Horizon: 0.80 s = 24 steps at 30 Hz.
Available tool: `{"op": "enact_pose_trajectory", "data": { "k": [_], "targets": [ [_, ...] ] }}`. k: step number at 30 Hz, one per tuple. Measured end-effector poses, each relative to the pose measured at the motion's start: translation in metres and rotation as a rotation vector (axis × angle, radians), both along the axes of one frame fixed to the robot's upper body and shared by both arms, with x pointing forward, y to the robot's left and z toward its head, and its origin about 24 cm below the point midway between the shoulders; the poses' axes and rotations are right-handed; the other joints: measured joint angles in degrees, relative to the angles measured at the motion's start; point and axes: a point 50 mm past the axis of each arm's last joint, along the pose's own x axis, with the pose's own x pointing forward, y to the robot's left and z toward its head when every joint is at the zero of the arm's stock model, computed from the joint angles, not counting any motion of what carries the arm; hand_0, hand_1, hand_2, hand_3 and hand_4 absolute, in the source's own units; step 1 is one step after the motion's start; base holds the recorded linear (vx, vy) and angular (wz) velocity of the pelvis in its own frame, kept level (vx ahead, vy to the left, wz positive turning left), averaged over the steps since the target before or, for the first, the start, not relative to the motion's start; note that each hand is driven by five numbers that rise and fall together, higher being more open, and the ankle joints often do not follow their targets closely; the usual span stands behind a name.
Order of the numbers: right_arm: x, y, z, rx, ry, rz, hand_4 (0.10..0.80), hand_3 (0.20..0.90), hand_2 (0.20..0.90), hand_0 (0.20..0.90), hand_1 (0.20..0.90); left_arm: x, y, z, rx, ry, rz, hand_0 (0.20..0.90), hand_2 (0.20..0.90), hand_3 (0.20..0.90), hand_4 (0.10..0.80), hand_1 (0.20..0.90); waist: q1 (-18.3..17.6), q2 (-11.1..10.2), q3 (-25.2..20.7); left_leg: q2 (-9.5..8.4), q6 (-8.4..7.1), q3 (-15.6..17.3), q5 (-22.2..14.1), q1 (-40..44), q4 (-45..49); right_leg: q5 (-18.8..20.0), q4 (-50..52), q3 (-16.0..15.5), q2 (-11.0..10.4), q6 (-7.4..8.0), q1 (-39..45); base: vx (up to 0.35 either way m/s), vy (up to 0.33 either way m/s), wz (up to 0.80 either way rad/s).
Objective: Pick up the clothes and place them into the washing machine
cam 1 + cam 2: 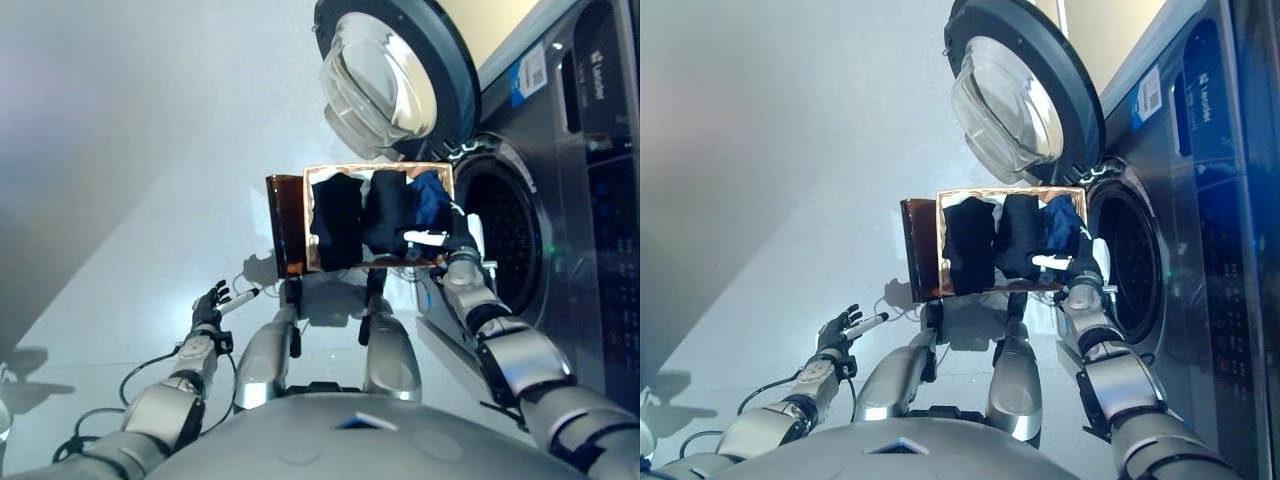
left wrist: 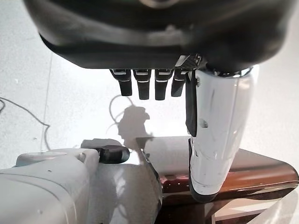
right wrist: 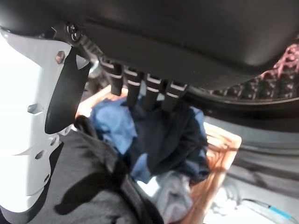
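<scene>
The wicker basket (image 1: 380,167) rests on the dark brown box (image 1: 286,235) and holds dark clothes (image 1: 340,225) and a blue cloth (image 1: 432,198). My right hand (image 1: 458,238) is at the basket's right end, next to the washing machine's open drum (image 1: 505,235). In the right wrist view its straight fingers (image 3: 149,91) reach down onto a navy cloth (image 3: 170,135) beside the blue cloth (image 3: 114,123), with a grey garment (image 3: 88,172) and a white cloth (image 3: 170,196) nearer. My left hand (image 1: 210,305) hangs open and empty over the floor at the left.
The machine's round door (image 1: 385,85) stands swung open above the basket. The control panel (image 1: 610,230) is at the far right. In the left wrist view the brown box (image 2: 243,175) shows past the straight fingers (image 2: 147,84). Pale floor lies to the left.
</scene>
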Motion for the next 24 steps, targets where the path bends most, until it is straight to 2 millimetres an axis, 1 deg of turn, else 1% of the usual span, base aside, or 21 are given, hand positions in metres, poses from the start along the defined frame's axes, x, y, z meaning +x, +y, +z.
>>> {"op": "enact_pose_trajectory", "data": {
  "k": [7, 11, 17, 21, 24],
  "targets": [
    [0.001, -0.007, 0.004, -0.092, 0.003, -0.01, 0.8, 0.9, 0.9, 0.9, 0.9, 0.004, -0.008, 0.0, -0.005, -0.005, -0.039, 0.9, 0.9, 0.9, 0.8, 0.9, -0.3, 0.3, 0.7, 0.04, 0.03, 0.1, 0.0, -0.5, 0.1, 0.0, 0.0, 0.0, 0.0, 0.0, -0.4, 0.0, 0.0, 0.0],
    [0.0, -0.007, 0.005, -0.109, -0.006, -0.02, 0.8, 0.9, 0.9, 0.9, 0.9, 0.006, -0.011, 0.001, -0.013, -0.009, -0.04, 0.9, 0.9, 0.9, 0.8, 0.9, -0.5, 0.2, 0.8, 0.04, 0.03, 0.4, 0.0, -0.4, 0.1, 0.0, 0.0, 0.4, 0.1, 0.0, -0.5, 0.013, 0.004, -0.03],
    [0.0, -0.007, 0.005, -0.121, -0.007, -0.018, 0.8, 0.9, 0.9, 0.9, 0.9, 0.009, -0.011, 0.002, 0.001, -0.013, -0.031, 0.9, 0.9, 0.9, 0.8, 0.9, -0.7, -0.1, 1.0, 0.08, 0.04, 0.6, 0.0, -0.2, 0.2, 0.0, 0.5, 0.6, 0.2, 0.01, -0.6, -0.015, -0.005, -0.02],
    [0.009, -0.004, 0.012, -0.128, -0.029, -0.002, 0.8, 0.9, 0.9, 0.9, 0.9, 0.015, -0.01, 0.005, 0.008, -0.03, -0.033, 0.9, 0.9, 0.9, 0.8, 0.9, -0.6, -0.6, 1.7, -0.08, 0.07, 0.6, 0.0, -2.6, 1.7, -0.5, 2.8, 0.7, 0.1, -0.16, -3.4, -0.066, -0.017, 0.01],
    [0.02, 0.0, 0.021, -0.139, -0.049, 0.022, 0.8, 0.9, 0.9, 0.9, 0.9, 0.023, -0.011, 0.008, 0.007, -0.048, -0.043, 0.9, 0.9, 0.9, 0.8, 0.9, -0.4, -0.7, 3.2, -0.14, 0.08, 0.6, 0.0, -5.4, 3.2, -1.1, 5.5, 0.9, -0.2, -0.48, -6.6, -0.045, -0.019, 0.05]
  ]
}}
